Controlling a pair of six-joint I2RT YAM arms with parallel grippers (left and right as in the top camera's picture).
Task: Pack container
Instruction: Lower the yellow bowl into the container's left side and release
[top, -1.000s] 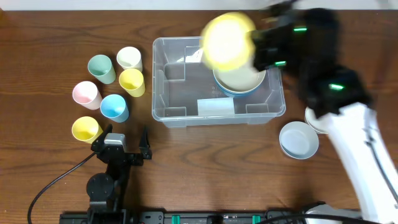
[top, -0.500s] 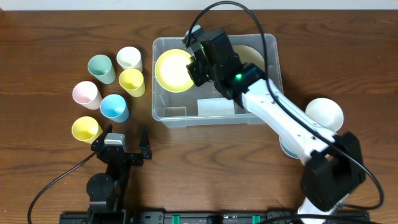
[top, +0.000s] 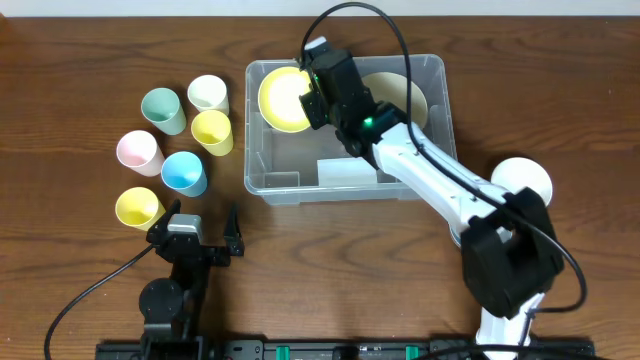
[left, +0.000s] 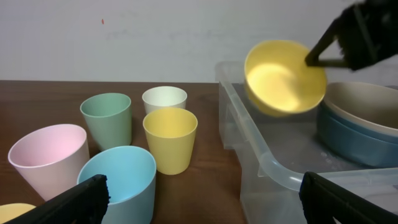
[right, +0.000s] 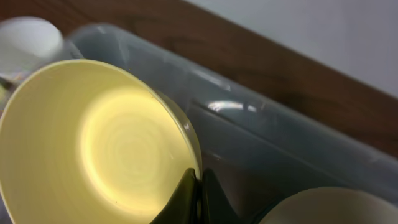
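Overhead: container (top: 252, 150) at 12 o'clock; right gripper (top: 311, 98) pinches the bowl (top: 283, 97) over its 10 o'clock corner, left gripper (top: 203, 222) spread wide at 7. Left wrist: bowl tilted, mid-air. Right wrist: fingers (right: 186, 196) probably clamp the rim. Next: lower, let go.

You have a dark brown, wood-grain bench (top: 80, 60) filling nearly the whole overhead view, its grain running left to right, with only a thin pale strip (top: 120, 6) showing past its far edge. From the left wrist view you see a plain off-white wall (left: 155, 31) rising behind the bench, marked by one tiny red speck (left: 102, 22) high up. The light falls soft and even across wood and wall alike.
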